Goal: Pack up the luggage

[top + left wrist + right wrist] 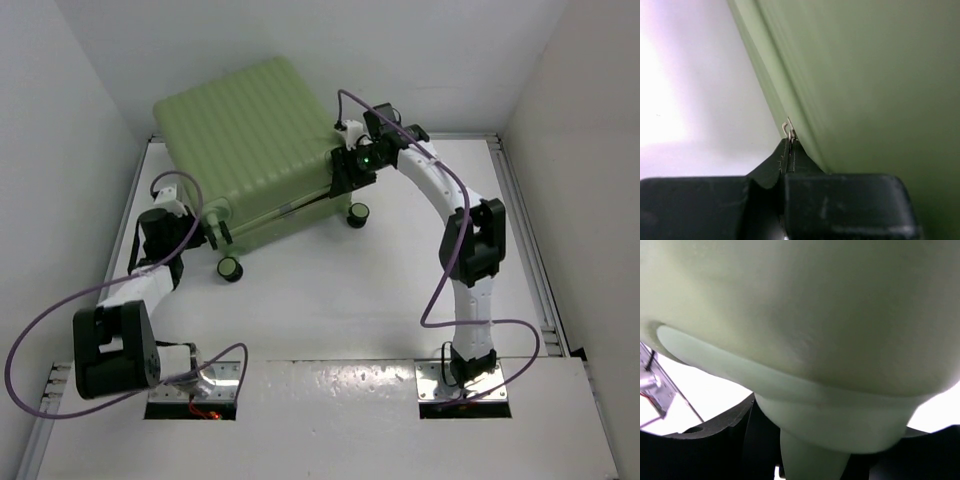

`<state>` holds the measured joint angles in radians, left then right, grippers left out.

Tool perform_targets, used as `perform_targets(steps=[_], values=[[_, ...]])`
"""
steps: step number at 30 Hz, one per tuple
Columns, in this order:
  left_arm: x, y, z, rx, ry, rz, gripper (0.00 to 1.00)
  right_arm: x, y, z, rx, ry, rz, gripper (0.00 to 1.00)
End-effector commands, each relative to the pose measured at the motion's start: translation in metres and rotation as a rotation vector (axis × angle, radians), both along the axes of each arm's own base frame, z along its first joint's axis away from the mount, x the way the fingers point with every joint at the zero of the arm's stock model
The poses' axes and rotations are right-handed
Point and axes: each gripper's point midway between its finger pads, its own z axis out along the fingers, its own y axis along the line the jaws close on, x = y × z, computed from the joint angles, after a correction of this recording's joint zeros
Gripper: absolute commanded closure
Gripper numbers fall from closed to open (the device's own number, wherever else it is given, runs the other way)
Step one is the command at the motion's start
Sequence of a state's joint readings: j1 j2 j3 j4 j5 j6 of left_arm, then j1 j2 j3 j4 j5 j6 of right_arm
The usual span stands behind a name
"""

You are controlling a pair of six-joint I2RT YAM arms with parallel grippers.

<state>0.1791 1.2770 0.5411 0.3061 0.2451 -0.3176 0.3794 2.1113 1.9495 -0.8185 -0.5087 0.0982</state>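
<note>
Top external: luggage (250,140) lies flat at 11 o'clock. Left gripper (213,230), at its 7 o'clock edge, is shut. Right gripper (343,178) straddles its 3 o'clock corner; clamped or loose, cannot tell.

One suitcase (250,130); two arms (135,288) (468,250)
</note>
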Motion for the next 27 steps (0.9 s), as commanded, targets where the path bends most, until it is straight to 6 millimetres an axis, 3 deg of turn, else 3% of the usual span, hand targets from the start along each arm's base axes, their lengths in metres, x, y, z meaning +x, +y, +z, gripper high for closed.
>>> perform_targets(steps=[1, 2, 3, 8, 22, 27], values=[[-0.017, -0.061, 0.066, 0.005, -0.286, -0.321, 1.00, 0.019, 0.049, 0.046, 0.201, -0.164, 0.074, 1.00], [-0.021, -0.065, 0.076, 0.008, -0.316, -0.341, 1.00, 0.022, 0.043, 0.044, 0.200, -0.155, 0.055, 1.00], [-0.034, -0.069, 0.060, -0.010, -0.278, -0.358, 1.00, 0.024, 0.038, 0.050, 0.207, -0.164, 0.043, 1.00], [-0.067, -0.091, 0.059, -0.018, -0.294, -0.447, 1.00, 0.031, 0.017, 0.048, 0.203, -0.145, -0.021, 1.00], [-0.103, -0.134, 0.067, -0.045, -0.302, -0.616, 1.00, 0.035, 0.017, 0.041, 0.201, -0.123, -0.044, 1.00], [-0.130, -0.156, 0.075, 0.029, -0.348, -0.825, 1.00, 0.039, 0.018, 0.039, 0.193, -0.130, -0.055, 1.00]])
